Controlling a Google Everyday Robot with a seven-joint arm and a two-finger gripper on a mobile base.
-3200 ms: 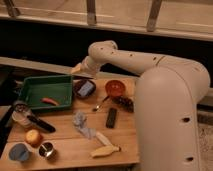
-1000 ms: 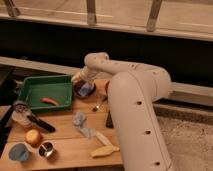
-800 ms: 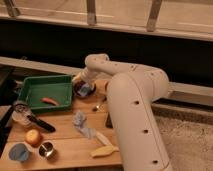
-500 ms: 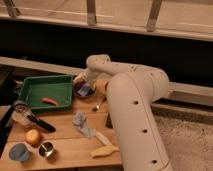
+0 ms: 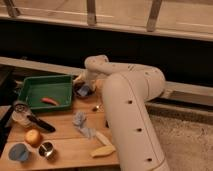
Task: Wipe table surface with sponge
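Beside the green tray's right rim: end effector (image 5: 81, 84), low over a dark bowl at the tray's right rear corner.
End effector state: it is wide open, but I cannot tell whether it has hold of anything; the wrist covers that from my view.
Landmark: green tray (image 5: 37, 89), on the rear left of the wooden bench (image 5: 65, 159).
Sponge: bluish piece (image 5: 84, 91), which I read as the sponge; it lies in the dark bowl just right of the tray, directly under the end effector. I cannot tell if they touch.
Dark bowl: (image 5: 76, 93), on the bench, just beside the tray's right wall.
Arm: white arm (image 5: 127, 100) rises from well right and in front of the tray, bends above the tray's right rear corner, and drops to the bowl.
Tray contents: one long orange-red piece (image 5: 49, 101), near the tray's front wall.
Black-handled tool: (image 5: 41, 124), lying slantwise just in front of the tray's left half.
Crumpled cloth: grey-blue (image 5: 79, 120), in front of the tray's right front corner.
Orange fruit: (image 5: 33, 136), well in front of the tray.
Blue cup: (image 5: 19, 152), farther in front of the tray than the fruit, off its left corner.
Metal can: (image 5: 46, 149), just right of the blue cup, well in front of the tray.
Yellow banana-shaped piece: (image 5: 103, 150), far in front and to the right of the tray, close to the arm.
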